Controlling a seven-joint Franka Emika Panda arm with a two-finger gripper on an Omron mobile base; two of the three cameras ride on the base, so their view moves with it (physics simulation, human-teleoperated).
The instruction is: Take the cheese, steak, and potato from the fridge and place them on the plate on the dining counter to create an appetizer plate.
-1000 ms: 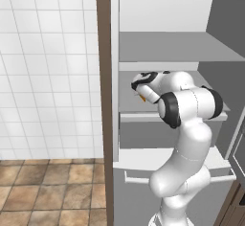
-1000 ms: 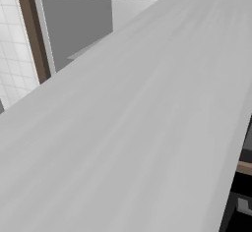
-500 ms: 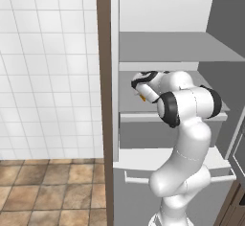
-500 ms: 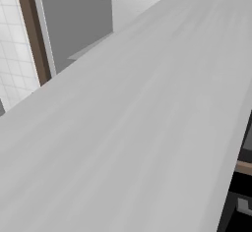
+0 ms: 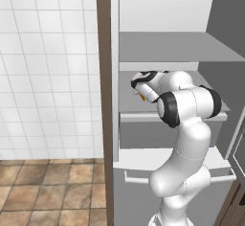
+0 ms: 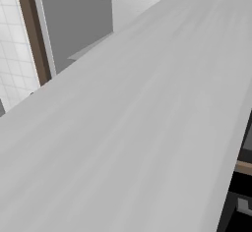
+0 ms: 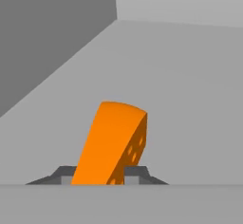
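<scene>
1. White wall tiles (image 5: 48,67) and a brown tiled floor (image 5: 48,191) are seen at the left of the left base view, beside a dark brown upright panel (image 5: 103,100).
2. Next to that panel the fridge (image 5: 162,14) is shown standing open, with pale grey inner shelves and a drawer front at the bottom; in the right base view a broad pale grey surface (image 6: 147,128) lies close before the camera, and what it belongs to cannot be told.
3. The white arm (image 5: 184,143) is seen rising from the lower right of the left base view and reaching in over the middle shelf (image 5: 167,117), towards that shelf's left edge.
4. The gripper (image 7: 102,180) is seen in the hand view with its two dark tips pressed in against the base of the cheese, one on each side, so the wedge is pinched between them.
5. The cheese (image 7: 114,144), an orange wedge with small holes on its side face, is shown tilted, above the grey shelf floor near the back corner of the compartment; a speck of orange (image 5: 142,96) is also seen at the hand in the left base view.
</scene>
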